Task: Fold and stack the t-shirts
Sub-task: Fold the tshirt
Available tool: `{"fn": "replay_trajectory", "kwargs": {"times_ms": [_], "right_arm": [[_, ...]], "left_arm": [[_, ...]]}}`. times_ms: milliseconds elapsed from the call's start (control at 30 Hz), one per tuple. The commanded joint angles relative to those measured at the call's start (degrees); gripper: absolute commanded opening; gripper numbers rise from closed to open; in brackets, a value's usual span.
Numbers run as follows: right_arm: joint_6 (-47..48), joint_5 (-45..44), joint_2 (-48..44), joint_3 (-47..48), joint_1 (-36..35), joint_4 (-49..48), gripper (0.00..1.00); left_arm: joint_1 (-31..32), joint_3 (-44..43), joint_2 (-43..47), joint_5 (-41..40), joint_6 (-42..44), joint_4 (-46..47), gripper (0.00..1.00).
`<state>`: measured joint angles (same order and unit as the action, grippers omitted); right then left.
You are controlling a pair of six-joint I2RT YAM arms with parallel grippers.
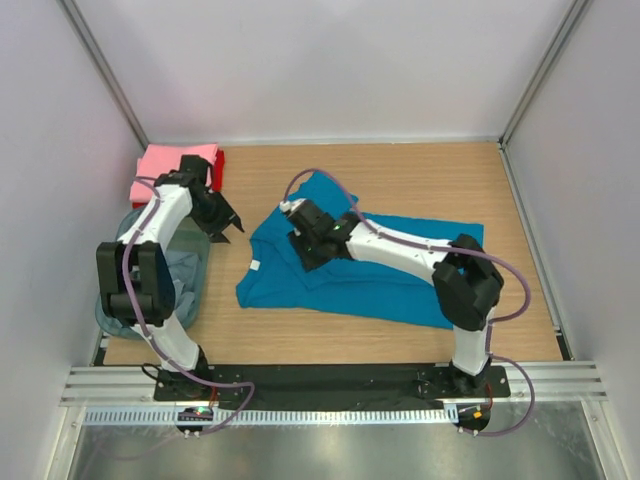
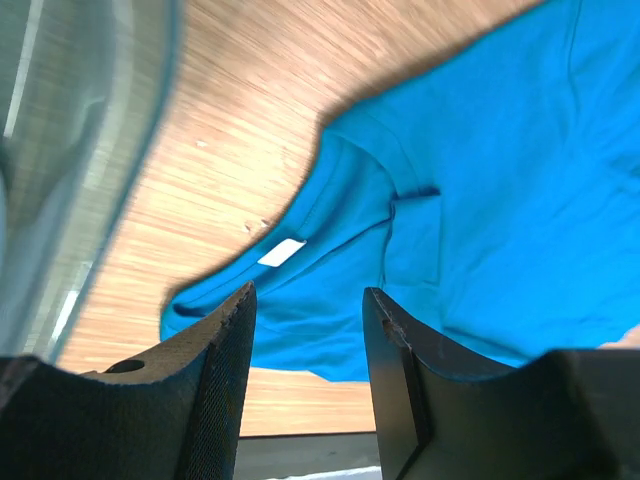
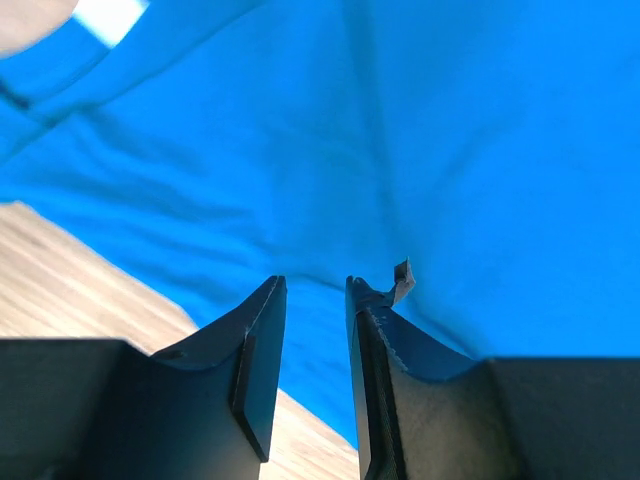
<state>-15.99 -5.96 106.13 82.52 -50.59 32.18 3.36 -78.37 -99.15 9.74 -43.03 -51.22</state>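
- The teal t-shirt (image 1: 370,290) lies spread across the middle of the table (image 1: 430,180). One sleeve points to the upper centre and the shirt's left edge stops just short of the plastic bin (image 1: 196,292).
- The right gripper (image 1: 300,243) sits low over the shirt's left part, near the collar. In the wrist view its fingers (image 3: 262,350) stand a narrow slit apart over blue cloth (image 3: 450,130). I cannot tell whether a fold is pinched between them.
- The left gripper (image 1: 227,226) hangs over bare wood between the bin and the shirt. It is released, with its fingers (image 2: 228,350) spread and nothing between them.
- Its wrist view shows the collar edge and a white label (image 2: 281,252).
- A pink t-shirt (image 1: 170,162) lies folded in the upper left corner, with a red t-shirt (image 1: 217,170) showing at its right edge.
- Pale grey-blue t-shirts (image 1: 186,266) sit bunched inside the bin.
- Open wood runs along the top of the table and down its right side. A narrower strip lies below the shirt.
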Motion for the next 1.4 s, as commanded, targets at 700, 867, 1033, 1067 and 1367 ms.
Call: {"fn": "replay_trajectory", "kwargs": {"times_ms": [700, 867, 1033, 1067, 1367], "right_arm": [[1.3, -10.6, 8.7, -0.2, -9.3, 0.1, 0.38], [0.8, -12.6, 8.3, -1.4, -9.3, -0.9, 0.31], [1.0, -14.3, 7.3, -1.4, -9.3, -1.4, 0.13], [1.1, -14.5, 7.0, -1.3, -9.3, -1.4, 0.10], [0.9, -16.4, 5.1, 0.4, -8.7, 0.5, 0.01]], "left_arm": [[-3.1, 2.2, 4.1, 7.2, -1.4, 1.4, 0.49], [-3.2, 2.6, 4.2, 6.8, -1.4, 1.4, 0.49], [-3.1, 2.9, 4.2, 6.8, -1.5, 1.5, 0.49], [-3.1, 2.9, 4.2, 6.8, -1.5, 1.5, 0.49], [-3.1, 3.2, 3.8, 6.5, -1.8, 2.0, 0.49]]}}
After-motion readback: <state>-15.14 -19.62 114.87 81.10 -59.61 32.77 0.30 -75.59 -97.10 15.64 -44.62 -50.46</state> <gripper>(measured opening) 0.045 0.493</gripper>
